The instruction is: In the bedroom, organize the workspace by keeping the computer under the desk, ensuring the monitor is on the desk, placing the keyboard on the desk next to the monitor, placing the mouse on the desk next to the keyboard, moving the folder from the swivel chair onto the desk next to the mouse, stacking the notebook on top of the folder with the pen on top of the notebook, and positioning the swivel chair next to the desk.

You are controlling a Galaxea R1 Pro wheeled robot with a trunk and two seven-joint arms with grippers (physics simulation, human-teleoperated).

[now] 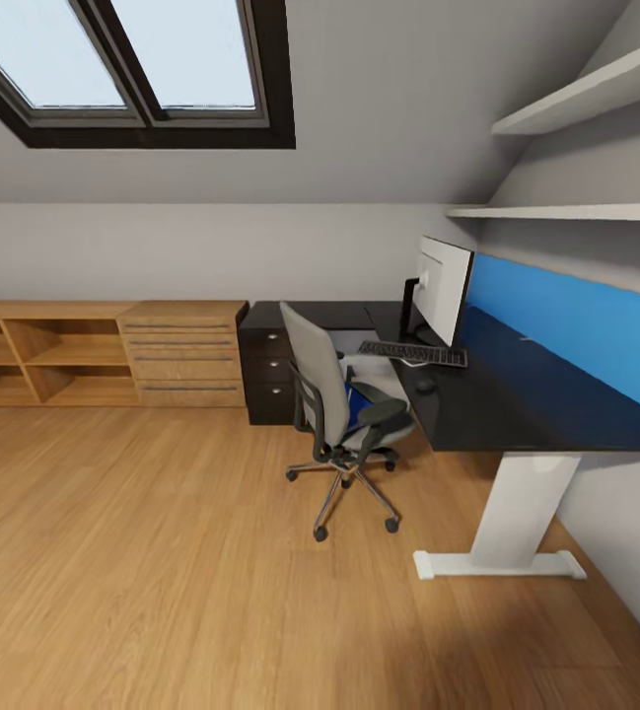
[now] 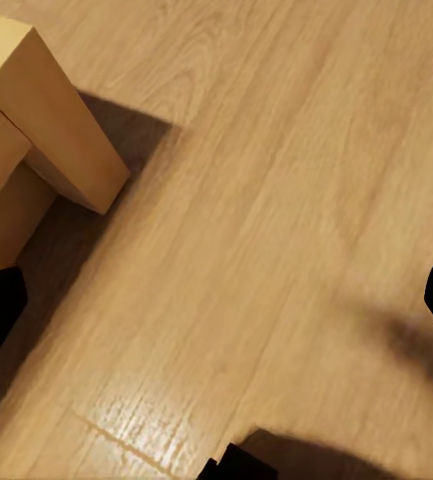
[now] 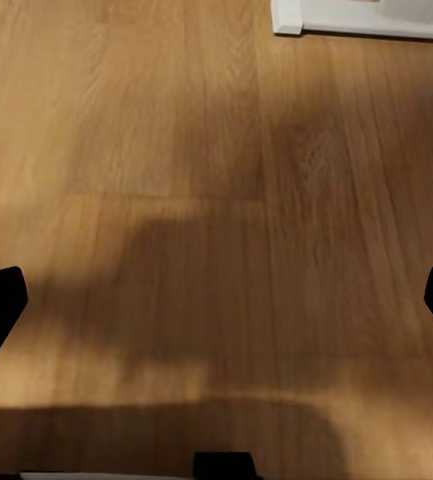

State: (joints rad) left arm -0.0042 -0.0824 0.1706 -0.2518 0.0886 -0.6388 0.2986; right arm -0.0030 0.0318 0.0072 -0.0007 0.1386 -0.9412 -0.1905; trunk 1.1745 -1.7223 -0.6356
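The black desk (image 1: 517,394) runs along the right wall of the bedroom. On it stand the monitor (image 1: 443,286), the keyboard (image 1: 413,352) in front of it and the small black mouse (image 1: 425,386) nearer me. The swivel chair (image 1: 321,390) is at the desk's inner corner, with the blue folder (image 1: 359,404) on its seat. Behind the chair a pale grey box under the desk may be the computer (image 1: 357,343). The notebook and pen are out of view. My left gripper (image 2: 216,310) and right gripper (image 3: 216,305) hang open over bare floor.
A blue panel (image 1: 576,330) lines the wall behind the desk, with white shelves (image 1: 566,211) above. The black drawer unit (image 1: 267,370) adjoins a light-wood drawer chest (image 1: 183,353) and open shelving (image 1: 43,355). The white desk foot (image 3: 366,18) and a wooden furniture corner (image 2: 46,120) are close.
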